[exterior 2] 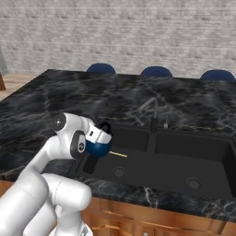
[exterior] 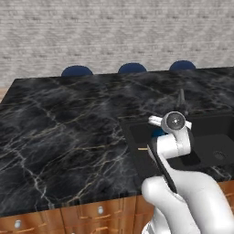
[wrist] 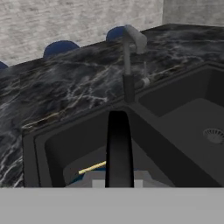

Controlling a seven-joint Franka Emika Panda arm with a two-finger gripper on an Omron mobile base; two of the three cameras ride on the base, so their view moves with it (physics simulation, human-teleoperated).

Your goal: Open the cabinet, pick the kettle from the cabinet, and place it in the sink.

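**Kettle held over the left basin**

The black marble counter (exterior 2: 55, 99) spans both base views, its gold veins running toward a brick wall (exterior 2: 120, 32) at 12 o'clock. Three blue stools (exterior 2: 156, 71) peek over its far edge. Wooden drawers (exterior: 68, 217) with silver knobs line the counter's front at 6 o'clock in the left base view.

The sink (exterior 2: 207, 159) is sunk into the counter, a dark double basin with a divider between the halves and a drain in each. In the right base view it lies from centre out to 3 o'clock. The faucet (exterior 2: 152, 122) stands at the sink's far rim, above the divider, its spout arching toward 10 o'clock.

The white arm (exterior 2: 41, 184) rises from 7 o'clock in the right base view and bends over the near left corner of the sink.

The gripper (exterior 2: 102, 133) is clenched on the kettle's black loop handle (wrist: 118, 148), which stands upright at the centre of the hand view.

The kettle (exterior 2: 97, 148), dark blue and round, hangs just under the gripper over the left basin; whether it touches the floor I cannot tell.
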